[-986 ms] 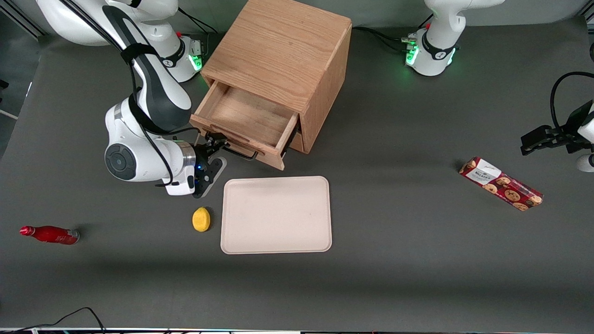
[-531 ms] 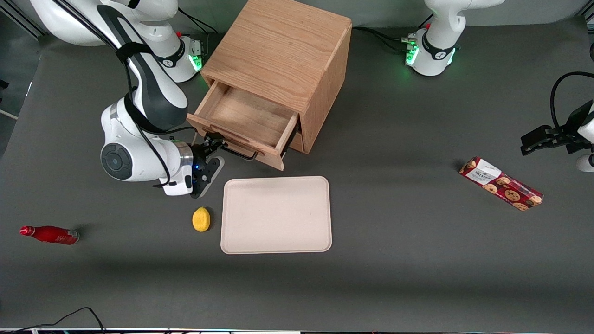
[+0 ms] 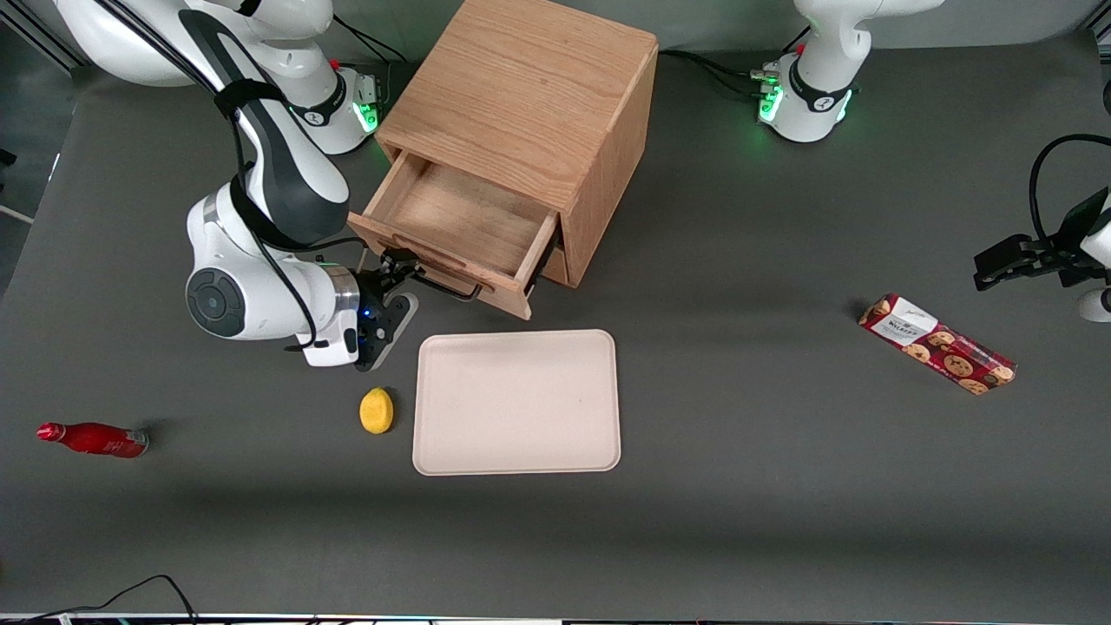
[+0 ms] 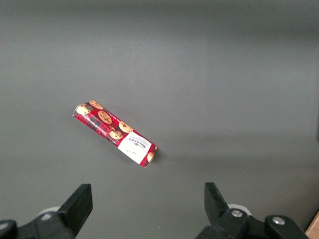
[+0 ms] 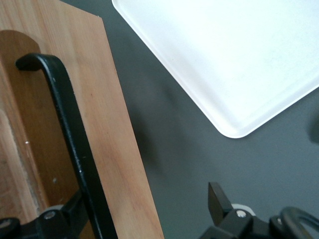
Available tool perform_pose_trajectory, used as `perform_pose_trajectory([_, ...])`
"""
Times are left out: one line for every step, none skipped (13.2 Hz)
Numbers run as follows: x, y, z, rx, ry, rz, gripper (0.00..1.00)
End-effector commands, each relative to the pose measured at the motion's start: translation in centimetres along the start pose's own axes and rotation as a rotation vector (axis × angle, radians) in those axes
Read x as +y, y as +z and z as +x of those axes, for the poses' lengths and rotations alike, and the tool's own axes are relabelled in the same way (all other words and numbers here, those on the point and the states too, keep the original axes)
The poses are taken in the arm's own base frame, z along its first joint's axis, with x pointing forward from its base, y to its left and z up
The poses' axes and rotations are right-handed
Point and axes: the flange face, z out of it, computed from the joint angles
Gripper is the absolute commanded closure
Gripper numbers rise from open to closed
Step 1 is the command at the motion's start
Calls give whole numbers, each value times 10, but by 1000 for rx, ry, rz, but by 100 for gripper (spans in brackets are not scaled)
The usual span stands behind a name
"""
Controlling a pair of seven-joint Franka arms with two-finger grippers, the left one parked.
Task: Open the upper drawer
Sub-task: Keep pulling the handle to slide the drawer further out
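Note:
The wooden cabinet stands at the back of the table, and its upper drawer is pulled well out, showing a bare wooden tray inside. A thin black wire handle runs along the drawer front. My right gripper is at the end of that handle toward the working arm's end. In the right wrist view the handle crosses the light oak drawer front. The gripper is open, its fingers wide apart, with the handle close against one of them.
A cream tray lies flat nearer the front camera than the drawer, its corner close to the gripper. A yellow lemon sits beside it. A red bottle lies toward the working arm's end. A cookie box lies toward the parked arm's end.
The right arm's wrist has shifted slightly toward the working arm's end, but the drawer front has stayed where it was.

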Motion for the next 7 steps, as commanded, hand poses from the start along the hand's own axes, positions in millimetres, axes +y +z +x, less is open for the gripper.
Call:
perform_pose_trajectory([12, -8, 0, 4, -22, -34, 0])
perform_pose_trajectory([12, -9, 0, 5, -22, -39, 0])
perform_pose_trajectory([13, -12, 0, 9, -22, -42, 0])
perform_pose_trajectory([16, -16, -2, 15, -18, -45, 0])
perform_pose_trajectory([16, -17, -1, 17, -18, -45, 0])
perform_pose_trajectory([17, -17, -2, 18, -17, -45, 0])
perform_pose_trajectory([18, -18, -3, 15, -19, -54, 0])
